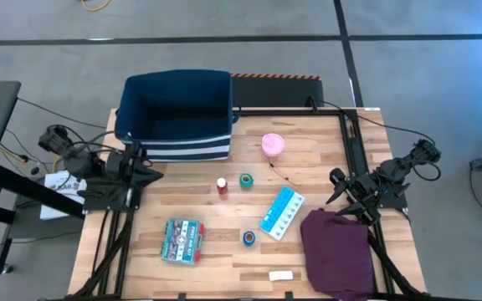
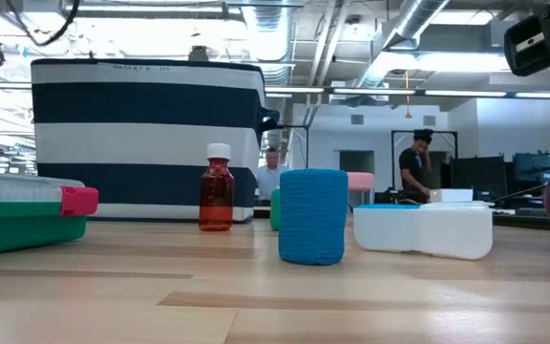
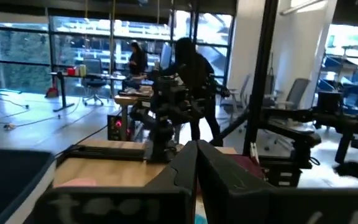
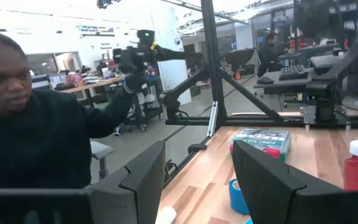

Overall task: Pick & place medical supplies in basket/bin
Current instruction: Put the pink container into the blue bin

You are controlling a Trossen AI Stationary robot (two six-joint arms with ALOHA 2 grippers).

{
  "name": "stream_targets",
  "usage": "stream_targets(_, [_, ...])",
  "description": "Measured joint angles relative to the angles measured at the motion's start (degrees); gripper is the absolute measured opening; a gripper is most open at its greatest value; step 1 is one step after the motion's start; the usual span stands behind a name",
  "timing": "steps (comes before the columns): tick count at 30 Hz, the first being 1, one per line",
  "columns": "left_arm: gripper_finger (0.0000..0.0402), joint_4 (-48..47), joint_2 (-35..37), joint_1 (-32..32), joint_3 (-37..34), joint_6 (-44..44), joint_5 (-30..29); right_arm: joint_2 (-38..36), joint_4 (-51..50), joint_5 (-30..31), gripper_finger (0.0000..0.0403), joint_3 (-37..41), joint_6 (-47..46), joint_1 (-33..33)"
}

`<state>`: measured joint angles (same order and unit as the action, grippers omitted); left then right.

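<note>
In the high view the navy-blue bin (image 1: 174,113) stands on its base at the table's far left. The pink cup (image 1: 274,145), white-capped bottle (image 1: 222,186), green tape roll (image 1: 246,180), blue tape roll (image 1: 249,238), light-blue pill organizer (image 1: 281,211), green-red box (image 1: 183,240) and white bar (image 1: 280,275) all rest on the wood. My left gripper (image 1: 157,173) moves at the left edge, shut (image 3: 196,168). My right gripper (image 1: 335,188) waits at the right edge, open (image 4: 197,180), above the purple cloth (image 1: 337,251). Neither touches anything.
The low view shows the blue roll (image 2: 313,215) nearest, with the bottle (image 2: 216,191) and bin (image 2: 146,134) behind it. A person (image 4: 23,124) shows close beyond the table in the right wrist view. Bare wood lies between the items.
</note>
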<state>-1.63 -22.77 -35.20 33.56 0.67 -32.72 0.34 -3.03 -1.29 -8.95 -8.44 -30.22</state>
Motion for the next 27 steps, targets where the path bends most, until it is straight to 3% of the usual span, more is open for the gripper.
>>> stream_targets(7, [0.0,1.3,-10.5,0.0,5.1,6.2,11.8,0.0,0.0,-0.2,0.0182,0.0,-3.1,0.0])
stream_targets(13, [0.0,1.2,-16.7,0.0,5.2,10.7,11.2,0.0,0.0,-0.1,0.0182,0.0,-2.2,0.0])
stream_targets(20, [0.0,0.0,-25.0,0.0,5.2,13.2,5.2,0.0,0.9,0.0,0.0182,0.0,1.2,0.0])
stream_targets(27, [0.0,-0.3,-32.9,0.0,5.2,8.5,6.5,0.0,4.0,1.7,0.0182,0.0,1.4,0.0])
